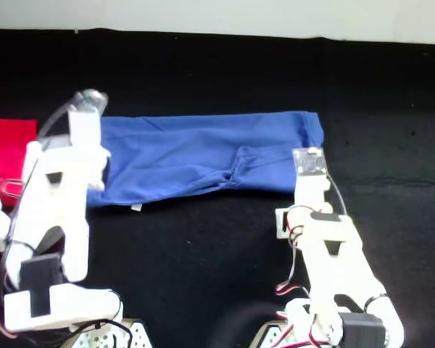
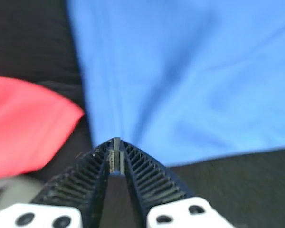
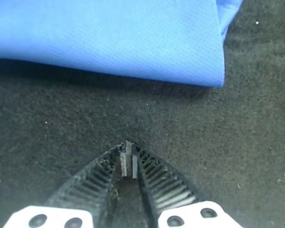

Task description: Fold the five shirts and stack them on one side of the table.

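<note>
Blue shirt lies spread out just ahead of the right gripper, which is shut tight and holds nothing. Left gripper is shut too, its tip at the shirt's edge, with a red shirt beside it.

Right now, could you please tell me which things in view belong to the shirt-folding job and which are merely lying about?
Belong to the job:
blue shirt
red shirt beside it
left end effector, shut
right end effector, shut

Just there:
black table cover
white wall behind
</note>
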You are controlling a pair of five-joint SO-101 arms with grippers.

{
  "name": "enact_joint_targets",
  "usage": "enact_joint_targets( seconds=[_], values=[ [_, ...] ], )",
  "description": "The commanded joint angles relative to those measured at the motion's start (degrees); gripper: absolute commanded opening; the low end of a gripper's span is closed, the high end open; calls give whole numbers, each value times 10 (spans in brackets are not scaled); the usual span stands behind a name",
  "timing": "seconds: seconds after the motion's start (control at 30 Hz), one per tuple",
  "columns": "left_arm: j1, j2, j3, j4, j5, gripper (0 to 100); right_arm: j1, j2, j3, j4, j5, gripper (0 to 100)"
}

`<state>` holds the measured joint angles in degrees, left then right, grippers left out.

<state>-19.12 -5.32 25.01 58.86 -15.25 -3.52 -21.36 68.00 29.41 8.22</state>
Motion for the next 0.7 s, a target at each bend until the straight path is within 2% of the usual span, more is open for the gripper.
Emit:
enact_joint_targets(
  seconds=[0.0, 0.1, 0.4, 0.67],
  values=[
    [-11, -16, -141, 83, 34, 132, 3, -3, 8, -16, -4, 5],
    [-12, 58, -233, 124, 51, 213, 2, -1, 8, -16, -2, 5],
    [-23, 334, -473, 172, 52, 217, 2, 0, 8, -16, -2, 5],
    [-36, 500, -621, 209, 51, 216, 2, 0, 8, -16, -2, 5]
  ],
)
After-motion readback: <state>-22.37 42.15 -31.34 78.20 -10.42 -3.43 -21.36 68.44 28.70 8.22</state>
